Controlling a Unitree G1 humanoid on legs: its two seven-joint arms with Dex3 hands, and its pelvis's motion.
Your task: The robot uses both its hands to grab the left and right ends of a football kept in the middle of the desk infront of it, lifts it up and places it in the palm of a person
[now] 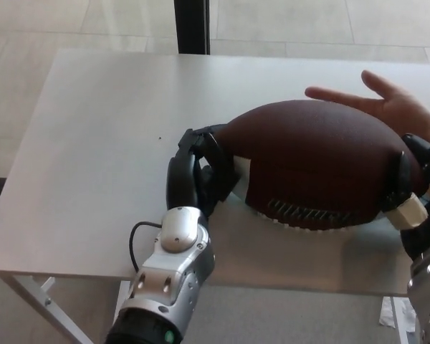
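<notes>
1. Above the middle-right of the tabletop [93, 143], the football [315, 161] is held between the two robot hands, laces facing down toward the camera. It looks lifted off the surface, though I cannot be sure of the gap beneath it.
2. The left robot hand [201, 175] is closed on the ball's left end, its fingers [218, 154] wrapped over the tip beside the white stripe [242, 179].
3. The right robot hand [414, 190] is pressed against the right end, a black finger lying on the leather, so it appears to be gripping too; much of it is cut off by the picture edge.
4. A person's hand [387, 104] is held out palm open just behind the ball's upper right, close to or touching it.
5. Risk: the ball is held only by pressure on its tapered ends. If either side eases off early or unevenly, I would expect it to squirt out and drop onto the tabletop.
6. Risk: the ball looks far wider than the palm. Released off-centre, it may well roll off the person's hand.
7. Risk: the right robot hand sits near the person's fingers and could knock or pinch them during the handover.
8. No brand, label or writing can be read; only the white laces [301, 215] and stripe mark the leather.
</notes>
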